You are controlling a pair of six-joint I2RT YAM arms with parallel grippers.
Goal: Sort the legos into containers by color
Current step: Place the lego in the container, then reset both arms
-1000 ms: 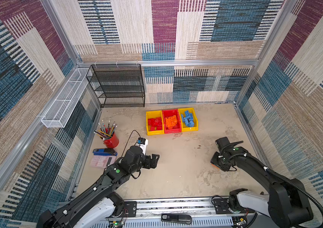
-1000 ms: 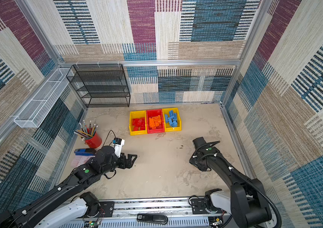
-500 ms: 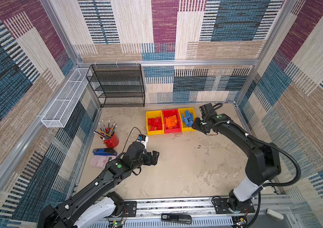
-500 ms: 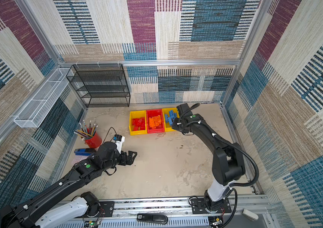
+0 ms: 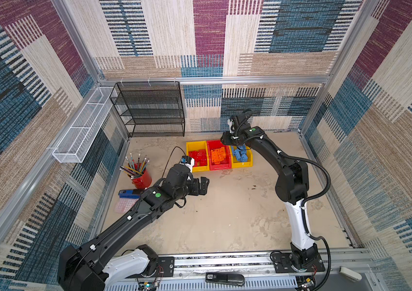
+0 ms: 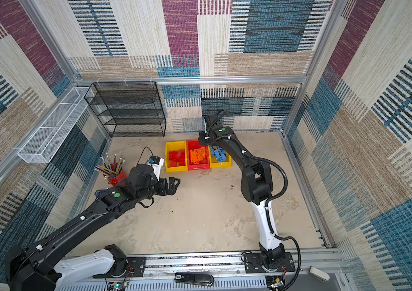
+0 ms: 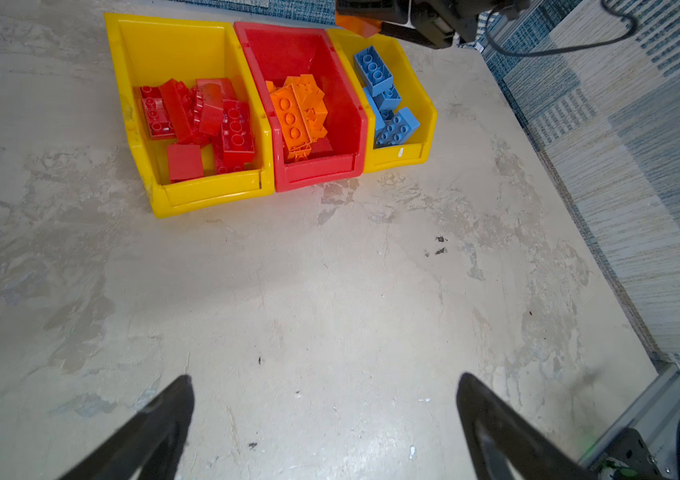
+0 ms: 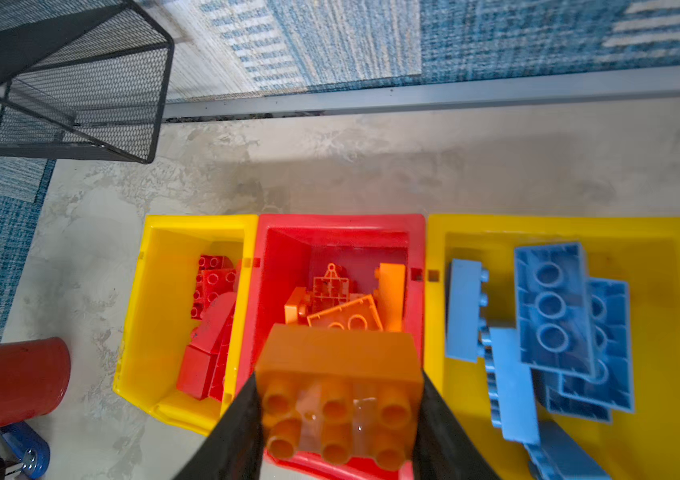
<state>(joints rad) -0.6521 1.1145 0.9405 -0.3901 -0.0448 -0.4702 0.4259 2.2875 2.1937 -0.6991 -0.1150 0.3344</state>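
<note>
Three joined containers stand in a row at the back of the table: a yellow bin (image 5: 191, 145) with red legos (image 5: 198, 158), a red bin (image 5: 214, 144) with orange legos (image 5: 218, 155), and a yellow bin (image 5: 247, 165) with blue legos (image 5: 240, 156). My right gripper (image 8: 338, 386) is shut on an orange brick (image 8: 338, 361), studs toward the camera, and hangs over the red bin (image 8: 330, 228). My left gripper (image 7: 325, 378) is open and empty above bare table, in front of the bins; it appears in both top views (image 5: 203, 185) (image 6: 173, 184).
A red pencil cup (image 5: 140, 176), a blue stapler (image 5: 129, 193) and a pink pad (image 5: 125, 204) lie at the left. A black mesh shelf (image 5: 153, 110) stands at the back left, with a white wire basket (image 5: 81, 133) on the left wall.
My right arm swung from the table's front right to the back and now hangs over the red bin. My left gripper opened a little wider and moved slightly toward the bins.
</note>
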